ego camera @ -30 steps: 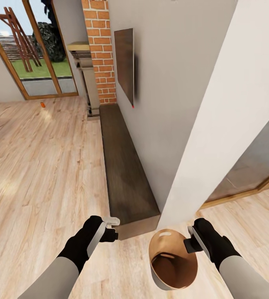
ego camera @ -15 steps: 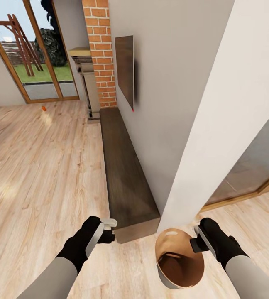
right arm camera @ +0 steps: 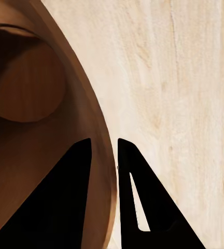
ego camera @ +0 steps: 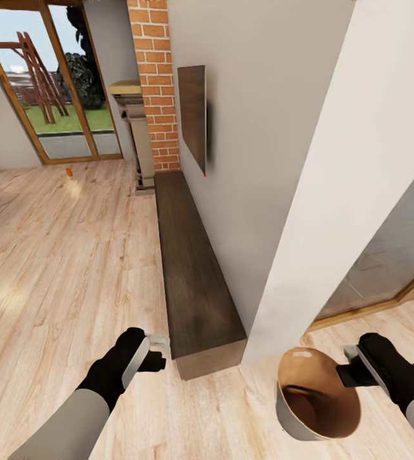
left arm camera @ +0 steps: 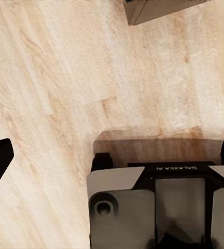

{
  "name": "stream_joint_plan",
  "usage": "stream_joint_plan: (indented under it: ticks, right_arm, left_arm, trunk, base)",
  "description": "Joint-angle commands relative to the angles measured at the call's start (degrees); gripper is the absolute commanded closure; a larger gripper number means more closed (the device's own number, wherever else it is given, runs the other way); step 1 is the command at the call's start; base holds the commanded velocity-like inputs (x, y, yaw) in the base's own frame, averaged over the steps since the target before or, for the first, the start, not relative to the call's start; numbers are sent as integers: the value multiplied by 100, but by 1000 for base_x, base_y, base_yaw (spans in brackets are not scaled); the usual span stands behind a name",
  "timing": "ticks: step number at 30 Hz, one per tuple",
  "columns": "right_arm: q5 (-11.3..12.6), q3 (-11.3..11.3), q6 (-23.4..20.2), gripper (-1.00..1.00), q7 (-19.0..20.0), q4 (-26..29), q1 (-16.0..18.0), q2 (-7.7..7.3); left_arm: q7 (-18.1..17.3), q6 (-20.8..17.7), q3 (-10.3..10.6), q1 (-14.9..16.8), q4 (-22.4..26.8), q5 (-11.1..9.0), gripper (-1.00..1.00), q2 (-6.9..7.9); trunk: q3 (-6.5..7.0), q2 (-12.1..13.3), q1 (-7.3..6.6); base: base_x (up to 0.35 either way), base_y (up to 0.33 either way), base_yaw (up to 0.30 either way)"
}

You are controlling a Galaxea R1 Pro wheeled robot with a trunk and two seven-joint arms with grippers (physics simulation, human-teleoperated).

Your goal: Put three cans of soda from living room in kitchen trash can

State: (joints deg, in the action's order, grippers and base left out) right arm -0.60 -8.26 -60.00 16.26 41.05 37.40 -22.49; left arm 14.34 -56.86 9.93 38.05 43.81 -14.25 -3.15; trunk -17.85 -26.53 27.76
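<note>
Tilted tash can (ego camera: 315, 396); distant soda can (ego camera: 69, 172)

Colours, wall-corner view.
Tash can (ego camera: 282, 409) grey outside, tan wood inside; floor (ego camera: 53, 268) pale wood planks; low bench (ego camera: 194, 275) dark brown; chimney column (ego camera: 154, 76) orange-red brick, white mortar.

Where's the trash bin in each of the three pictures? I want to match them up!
Head view: the tash can sits low on the right side, held at its rim by the right gripper.
Right wrist view: its rim and tan inside show up close, one finger inside the wall and one outside.
Left wrist view: I can't find the bin here.
Shared landmark: the light wooden floor.
</note>
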Motion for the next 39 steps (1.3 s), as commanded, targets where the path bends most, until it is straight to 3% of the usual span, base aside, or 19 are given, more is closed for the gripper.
stream_joint_plan:
  ticks: [1, 11, 39]
  right_arm:
    - [-37, 0, 0, 100, 33, -1, 0, -31]
    - [-46, -7, 0, 100, 127, -1, -4, -117]
    - [-72, -76, 6, 100, 36, 27, -4, 27]
  left_arm:
    - [0, -3, -4, 2, -3, -1, -100, 1]
    - [76, 8, -14, 1, -6, -6, -100, -1]
    - [32, 24, -35, -10, 72, -33, -100, -10]
  trunk:
    - [10, 0, 0]
    - [104, 0, 0]
    - [367, 0, 0]
  base:
    - [0, 0, 0]
    - [0, 0, 0]
    - [0, 0, 0]
